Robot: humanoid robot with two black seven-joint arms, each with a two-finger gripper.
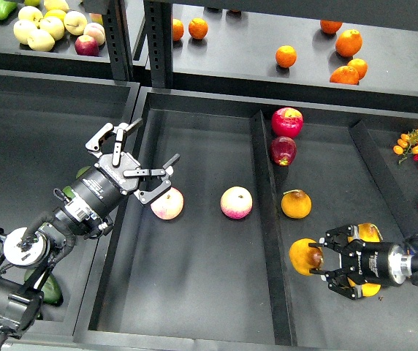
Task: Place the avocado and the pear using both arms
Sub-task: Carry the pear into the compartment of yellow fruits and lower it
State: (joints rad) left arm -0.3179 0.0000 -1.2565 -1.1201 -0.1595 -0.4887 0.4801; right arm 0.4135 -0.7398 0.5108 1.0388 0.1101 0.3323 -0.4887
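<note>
— What is it doing right now?

— The right gripper [324, 268] has closed around the pear [305, 256], the orange-yellow one with the brown blotch, and is carrying it over the narrow compartment right of the divider [267, 219]. I'd say it is gripping it.

— And the left gripper [137, 155]?

— It is hanging spread wide and empty above the left wall of the black tray [194, 307], just beside a pink-yellow fruit [167, 203]. The avocado [48, 287], as far as I can judge, is lying dark green in the left bin, half hidden under that arm.

— So next?

— The left arm is probably needing to swing back and down to reach it. Behind, shelves are holding oranges [344, 55] and pale apples [48, 29].
</note>
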